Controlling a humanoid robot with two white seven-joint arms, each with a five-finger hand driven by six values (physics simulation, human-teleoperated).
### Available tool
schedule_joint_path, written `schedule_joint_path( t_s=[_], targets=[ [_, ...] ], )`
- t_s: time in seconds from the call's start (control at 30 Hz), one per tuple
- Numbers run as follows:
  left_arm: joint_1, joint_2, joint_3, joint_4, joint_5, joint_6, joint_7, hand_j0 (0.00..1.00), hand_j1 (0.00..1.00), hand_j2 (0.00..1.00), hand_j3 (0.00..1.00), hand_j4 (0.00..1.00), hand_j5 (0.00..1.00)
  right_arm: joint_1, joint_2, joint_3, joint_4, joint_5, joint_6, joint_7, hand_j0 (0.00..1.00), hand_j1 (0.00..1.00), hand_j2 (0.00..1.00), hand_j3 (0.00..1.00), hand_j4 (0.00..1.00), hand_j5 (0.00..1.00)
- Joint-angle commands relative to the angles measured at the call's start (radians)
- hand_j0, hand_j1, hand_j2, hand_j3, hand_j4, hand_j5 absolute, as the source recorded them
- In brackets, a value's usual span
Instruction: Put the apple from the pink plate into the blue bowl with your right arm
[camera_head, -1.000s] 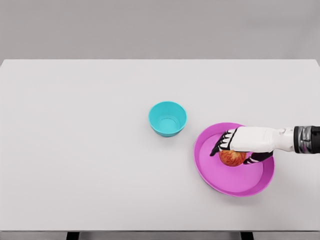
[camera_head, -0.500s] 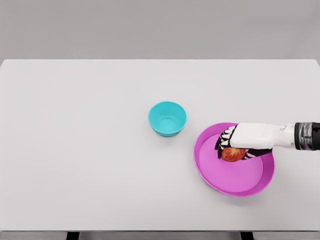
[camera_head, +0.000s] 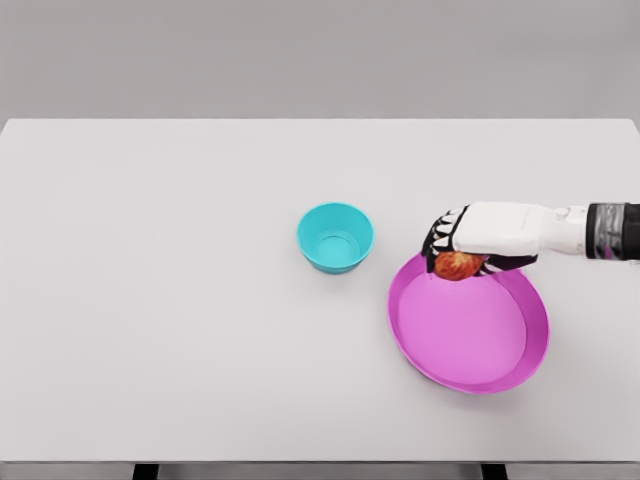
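Tabletop (camera_head: 150, 300), white and plain, fills most of the head view, with two dark legs just visible at its near edge. Left half of it carries nothing. Near the middle, a little toward the right, sits the blue bowl (camera_head: 335, 237), upright, its hollow showing and nothing inside. Bare white surface lies between the bowl and the pink plate (camera_head: 470, 340), which rests toward the right edge, closer to the near edge than the bowl is; the two stand apart, not touching. Over the plate's far rim hangs the right hand (camera_head: 470, 240), its white arm reaching in from the right edge with a dark band at the wrist. Its fingers (camera_head: 440, 240) curl down around the apple (camera_head: 455, 265), which peeks out red and yellow beneath the palm, gripped from above. The apple sits over the plate's far left rim, and the plate's floor shows bare pink. Nothing stands between the held apple and the bowl.
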Motion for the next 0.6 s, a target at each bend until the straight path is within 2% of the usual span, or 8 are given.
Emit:
schedule_joint_path(
  t_s=[0.0, 0.13, 0.37, 0.43, 0.57],
  targets=[
    [0.000, 0.000, 0.000, 0.000, 0.000, 0.000, -0.001, 1.00, 1.00, 1.00, 1.00, 1.00, 1.00, 0.000, 0.024, 0.000, 0.028, -0.008, 0.003, 0.001, 0.52, 0.52, 0.52, 0.52, 0.52, 0.52],
    [0.000, 0.000, 0.000, 0.000, 0.000, 0.000, 0.001, 1.00, 1.00, 1.00, 1.00, 1.00, 1.00, -0.031, 0.044, 0.000, 0.033, -0.008, 0.003, 0.001, 0.52, 0.52, 0.52, 0.52, 0.52, 0.52],
    [0.000, 0.000, 0.000, 0.000, 0.000, 0.000, -0.001, 1.00, 1.00, 1.00, 1.00, 1.00, 1.00, -0.055, 0.116, 0.002, 0.105, 0.006, 0.003, 0.001, 0.52, 0.52, 0.52, 0.52, 0.52, 0.52],
    [0.000, 0.000, 0.000, 0.000, 0.000, 0.000, 0.001, 1.00, 1.00, 1.00, 1.00, 1.00, 1.00, -0.075, 0.159, 0.006, 0.143, 0.008, 0.003, 0.001, 0.52, 0.52, 0.52, 0.52, 0.52, 0.52],
    [0.000, 0.000, 0.000, 0.000, 0.000, 0.000, 0.001, 1.00, 1.00, 1.00, 1.00, 1.00, 1.00, -0.103, 0.193, 0.009, 0.168, 0.011, 0.003, 0.001, 0.52, 0.52, 0.52, 0.52, 0.52, 0.52]
  ],
)
